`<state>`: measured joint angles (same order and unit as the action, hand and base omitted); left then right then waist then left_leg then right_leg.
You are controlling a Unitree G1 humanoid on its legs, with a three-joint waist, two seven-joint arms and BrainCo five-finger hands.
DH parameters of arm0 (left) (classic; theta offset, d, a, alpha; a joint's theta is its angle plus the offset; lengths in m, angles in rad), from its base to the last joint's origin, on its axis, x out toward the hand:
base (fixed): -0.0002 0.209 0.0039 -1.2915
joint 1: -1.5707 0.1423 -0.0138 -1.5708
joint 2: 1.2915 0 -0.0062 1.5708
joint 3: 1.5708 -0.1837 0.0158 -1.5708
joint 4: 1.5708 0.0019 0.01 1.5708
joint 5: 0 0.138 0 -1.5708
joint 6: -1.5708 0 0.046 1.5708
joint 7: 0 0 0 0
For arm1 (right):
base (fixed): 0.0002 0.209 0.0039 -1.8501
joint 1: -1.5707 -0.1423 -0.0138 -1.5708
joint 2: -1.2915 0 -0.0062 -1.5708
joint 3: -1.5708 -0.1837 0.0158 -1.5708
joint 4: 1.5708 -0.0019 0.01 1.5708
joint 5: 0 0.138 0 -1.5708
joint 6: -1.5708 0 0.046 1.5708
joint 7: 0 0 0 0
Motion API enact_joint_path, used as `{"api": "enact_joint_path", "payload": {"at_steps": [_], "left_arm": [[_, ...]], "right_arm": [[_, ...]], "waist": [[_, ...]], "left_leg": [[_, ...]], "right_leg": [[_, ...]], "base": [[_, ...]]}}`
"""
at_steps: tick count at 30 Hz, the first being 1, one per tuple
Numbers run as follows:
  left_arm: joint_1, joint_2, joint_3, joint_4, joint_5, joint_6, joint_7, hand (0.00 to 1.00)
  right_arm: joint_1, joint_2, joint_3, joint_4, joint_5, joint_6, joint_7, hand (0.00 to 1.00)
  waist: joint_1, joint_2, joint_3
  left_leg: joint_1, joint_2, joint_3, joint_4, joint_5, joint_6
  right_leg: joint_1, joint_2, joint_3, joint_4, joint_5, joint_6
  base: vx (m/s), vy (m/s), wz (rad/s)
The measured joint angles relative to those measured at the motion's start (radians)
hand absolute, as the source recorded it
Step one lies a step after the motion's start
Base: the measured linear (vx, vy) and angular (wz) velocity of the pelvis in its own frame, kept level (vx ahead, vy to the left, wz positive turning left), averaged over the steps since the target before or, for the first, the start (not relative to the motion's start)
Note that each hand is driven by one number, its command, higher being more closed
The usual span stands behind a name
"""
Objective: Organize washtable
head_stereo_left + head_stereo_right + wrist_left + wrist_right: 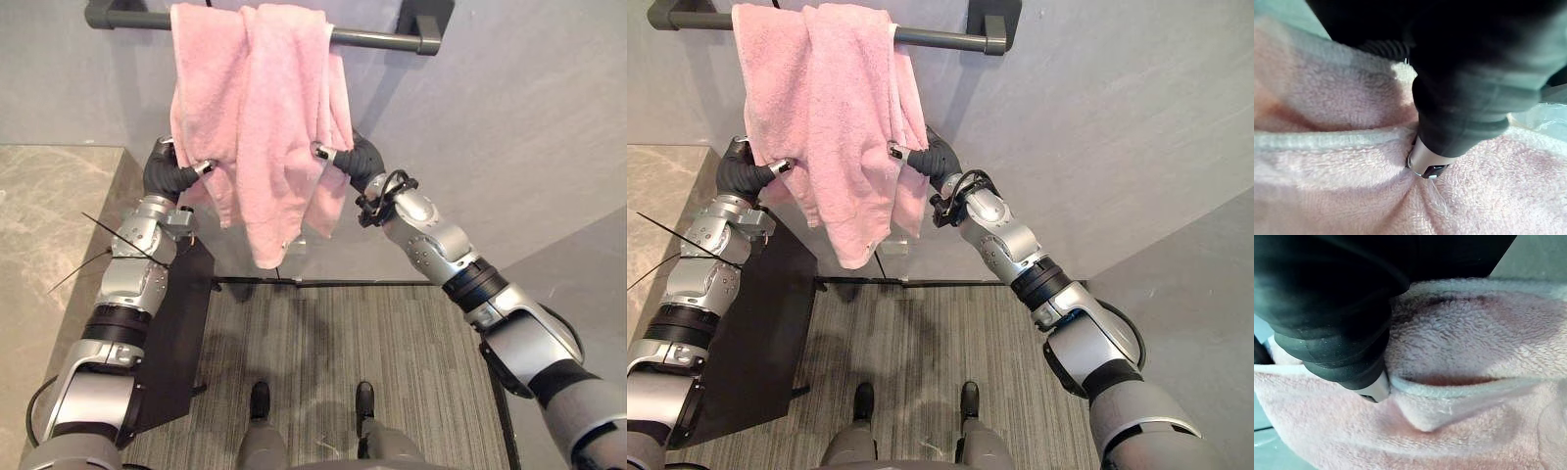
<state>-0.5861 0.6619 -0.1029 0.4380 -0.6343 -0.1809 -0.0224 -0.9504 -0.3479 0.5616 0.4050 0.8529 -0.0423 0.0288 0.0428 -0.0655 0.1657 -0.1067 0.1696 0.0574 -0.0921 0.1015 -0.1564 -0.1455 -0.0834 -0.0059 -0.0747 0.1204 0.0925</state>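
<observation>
We see one towel (pixel 255 117). It hangs bunched over one bar (pixel 382 40). Two hands touch it, the left hand (pixel 174 178) at one edge and the right hand (pixel 358 162) at the other. The cloth hides part of each hand, but we can tell that it grips, not just presses. A hard pull down could slide the towel off the bar and drop it.

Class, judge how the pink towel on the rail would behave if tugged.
Probably floppy: the pink towel hangs in loose folds over the rail and puckers against the left hand. Its fuzzy pile likely grips rather than slips. Draped unevenly, it might slide off if pulled.
</observation>
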Motion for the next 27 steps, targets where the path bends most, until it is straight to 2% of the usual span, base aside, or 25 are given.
{"api": "enact_joint_path", "payload": {"at_steps": [6,10,18,27], "left_arm": [[-0.042,0.000,0.013,0.033,0.022,0.001,-0.009,1.00],[-0.157,0.002,0.013,0.136,0.060,0.015,-0.040,1.00],[-0.265,0.013,0.013,0.251,0.066,0.042,-0.064,1.00],[-0.285,0.046,0.013,0.285,0.098,0.045,-0.065,1.00]], "right_arm": [[0.000,0.000,-0.002,0.005,-0.001,0.000,0.000,1.00],[-0.026,0.000,-0.002,0.058,-0.001,0.000,0.000,1.00],[-0.101,0.000,-0.002,0.155,0.000,0.000,0.000,1.00],[-0.129,0.000,-0.004,0.202,-0.025,0.000,0.000,1.00]], "waist": [[0.005,0.001,0.000],[0.028,0.001,0.000],[0.033,0.002,0.000],[0.032,0.014,0.003]], "left_leg": [[0.000,-0.001,-0.003,0.000,0.000,0.000],[-0.001,-0.002,-0.007,0.000,0.001,0.002],[-0.003,-0.013,-0.015,0.000,0.003,0.004],[-0.003,-0.014,-0.015,0.004,0.001,0.009]], "right_leg": [[0.001,0.000,-0.006,0.000,0.000,0.000],[0.002,0.000,-0.009,0.001,0.000,0.000],[0.002,-0.011,-0.012,0.001,0.000,0.000],[-0.001,-0.011,-0.005,0.000,0.002,0.003]], "base": [[0.00,0.000,0.00],[0.00,0.000,0.01],[0.00,0.000,0.01],[0.00,0.000,0.00]]}}
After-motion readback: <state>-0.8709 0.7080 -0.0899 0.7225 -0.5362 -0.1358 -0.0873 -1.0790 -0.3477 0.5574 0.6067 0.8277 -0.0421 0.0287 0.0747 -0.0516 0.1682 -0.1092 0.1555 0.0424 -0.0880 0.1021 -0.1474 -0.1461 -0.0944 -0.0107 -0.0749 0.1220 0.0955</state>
